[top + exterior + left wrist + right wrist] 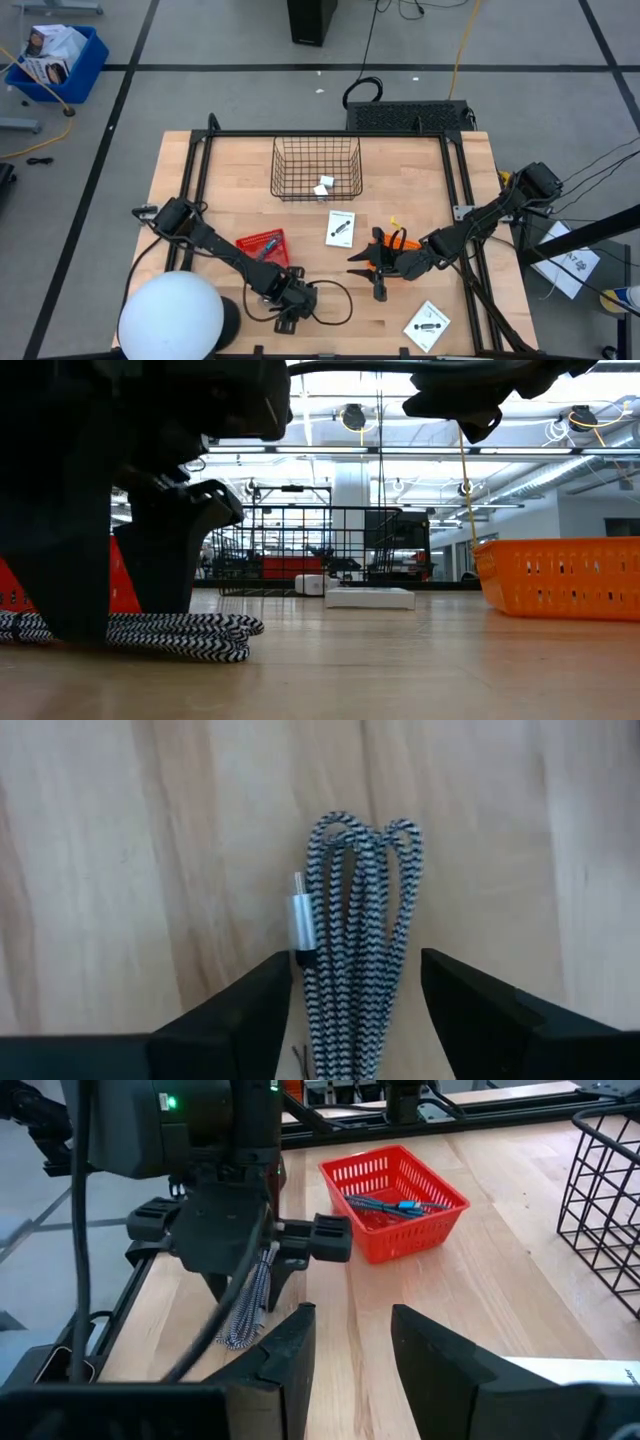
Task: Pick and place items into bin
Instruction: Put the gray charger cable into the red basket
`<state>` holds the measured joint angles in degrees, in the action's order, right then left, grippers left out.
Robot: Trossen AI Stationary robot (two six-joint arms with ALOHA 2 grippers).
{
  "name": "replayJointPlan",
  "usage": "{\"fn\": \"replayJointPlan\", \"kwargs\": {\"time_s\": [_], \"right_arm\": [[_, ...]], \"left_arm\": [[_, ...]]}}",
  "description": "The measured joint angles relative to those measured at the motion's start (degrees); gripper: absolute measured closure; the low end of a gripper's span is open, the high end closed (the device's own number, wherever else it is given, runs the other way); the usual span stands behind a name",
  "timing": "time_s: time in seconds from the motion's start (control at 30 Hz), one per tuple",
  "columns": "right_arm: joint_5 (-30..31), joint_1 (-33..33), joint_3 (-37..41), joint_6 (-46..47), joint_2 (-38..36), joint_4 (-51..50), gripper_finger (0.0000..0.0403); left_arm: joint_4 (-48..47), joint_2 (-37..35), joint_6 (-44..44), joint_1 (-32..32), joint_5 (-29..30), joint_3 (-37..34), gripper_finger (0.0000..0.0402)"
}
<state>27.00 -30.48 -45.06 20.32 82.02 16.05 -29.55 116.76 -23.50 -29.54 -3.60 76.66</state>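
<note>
The left gripper [355, 1005], fingers spread wide, is straddling the braided cable [355, 920] at lower centre of the worktop [230, 200] and should be closing squarely across the whole bundle.

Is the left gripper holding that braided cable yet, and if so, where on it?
Not gripped yet: the left gripper stands open, straddling the braided cable bundle below its looped end, beside the silver plug.

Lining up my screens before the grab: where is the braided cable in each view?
High: braided cable near the table's front edge, beside the left gripper.
Low: cable at near left.
Left wrist: cable centred.
Right wrist: cable left of centre.
Shared landmark: the left gripper straddling it.
</note>
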Motion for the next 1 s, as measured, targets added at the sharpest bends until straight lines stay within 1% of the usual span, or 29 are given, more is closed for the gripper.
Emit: {"fn": "replayJointPlan", "kwargs": {"time_s": [0.07,0.17,0.33,0.47,0.53,0.7,0.8,0.87,0.93,1.0], "right_arm": [[0.0,0.0,0.0,0.0,0.0,0.1,0.0277],[0.0,0.0,0.0,0.0,0.0,0.3,0.0277],[0.1,0.0,0.0,0.0,0.0,0.4,0.0277],[0.1,0.0,0.0,-0.1,0.0,0.4,0.0277],[0.2,0.0,0.0,-0.1,0.0,0.4,0.0277],[0.2,0.0,0.0,-0.1,0.0,0.3,0.0277],[0.1,0.0,0.0,-0.1,0.0,0.4,0.0277],[0.1,0.0,0.0,-0.1,0.0,0.3,0.0277],[0.1,0.0,0.0,-0.1,0.0,0.3,0.0277],[0.1,0.0,0.0,-0.1,0.0,0.3,0.0277]], "left_arm": [[0.1,0.6,-0.2,0.1,-0.1,0.0,0.0187],[0.0,0.7,-0.3,0.1,0.3,-0.1,0.0217],[0.0,0.4,-0.6,0.1,2.0,-0.2,0.0288],[-0.8,0.5,-0.7,0.3,1.8,0.6,0.0351],[-1.1,0.6,-0.7,0.3,1.7,1.3,0.0375],[-5.0,0.9,-0.7,0.3,1.4,4.3,0.0375],[-8.7,0.8,-0.7,0.3,1.5,6.9,0.0356],[-11.2,0.8,-0.7,0.3,2.1,7.8,0.0350],[-13.0,0.8,-0.5,0.4,2.5,8.6,0.0355],[-14.2,0.8,0.5,0.4,3.8,9.6,0.0369]]}}
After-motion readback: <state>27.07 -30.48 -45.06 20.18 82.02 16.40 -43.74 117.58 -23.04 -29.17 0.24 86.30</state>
